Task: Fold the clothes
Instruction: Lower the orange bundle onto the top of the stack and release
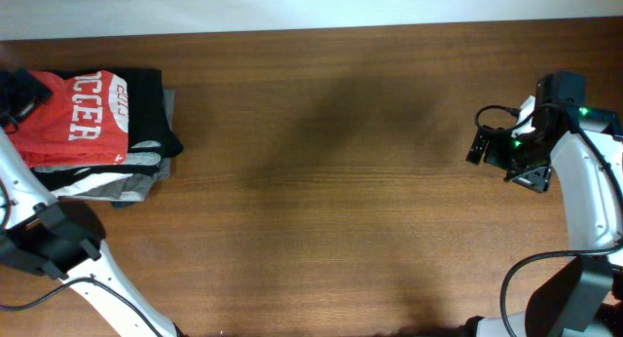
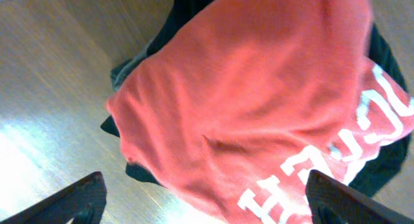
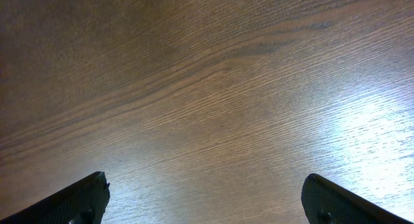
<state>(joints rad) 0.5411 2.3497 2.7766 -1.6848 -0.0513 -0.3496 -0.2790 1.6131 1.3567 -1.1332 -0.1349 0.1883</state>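
Observation:
The orange-red T-shirt (image 1: 80, 118) lies folded on top of a pile of garments at the far left of the table, its white block lettering facing up. In the left wrist view the T-shirt (image 2: 259, 101) fills most of the frame. My left gripper (image 2: 207, 204) is open above the T-shirt's left end and holds nothing; in the overhead view it sits at the left edge (image 1: 18, 95). My right gripper (image 3: 206, 201) is open and empty over bare wood at the far right (image 1: 484, 142).
Under the T-shirt lie folded black (image 1: 151, 108), grey and white (image 1: 107, 181) garments. The brown wooden table (image 1: 331, 181) spreads between the two arms. A pale wall strip runs along the far edge.

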